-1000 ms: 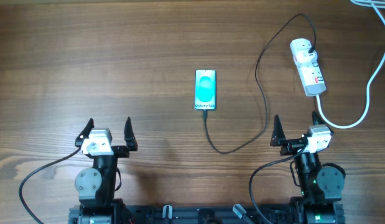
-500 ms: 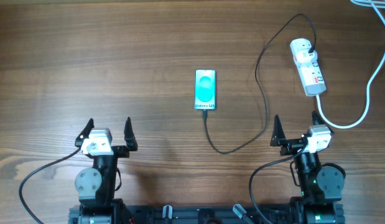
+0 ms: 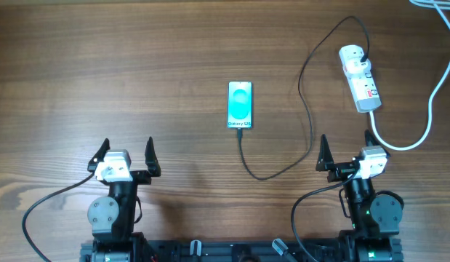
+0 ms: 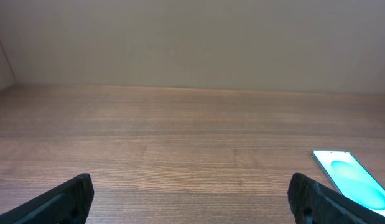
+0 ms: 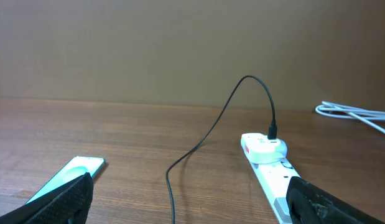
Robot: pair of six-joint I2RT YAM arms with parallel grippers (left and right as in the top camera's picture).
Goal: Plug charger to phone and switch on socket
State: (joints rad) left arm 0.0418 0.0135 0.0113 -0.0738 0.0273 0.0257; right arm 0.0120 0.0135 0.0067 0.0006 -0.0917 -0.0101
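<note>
The phone (image 3: 240,105) lies flat mid-table, cyan screen up, "Galaxy" text at its near end; it also shows in the left wrist view (image 4: 352,185) and right wrist view (image 5: 64,177). The thin black charger cable (image 3: 306,109) runs from a white adapter on the socket (image 3: 359,88), loops down and ends at the phone's near edge (image 3: 240,131). The socket also shows in the right wrist view (image 5: 273,167). My left gripper (image 3: 125,156) is open and empty at the near left. My right gripper (image 3: 346,151) is open and empty, near of the socket.
The socket's thick white cord (image 3: 428,109) curves from its near end along the right edge to the far right corner, also in the right wrist view (image 5: 357,115). Arm bases and their black cables sit along the near edge.
</note>
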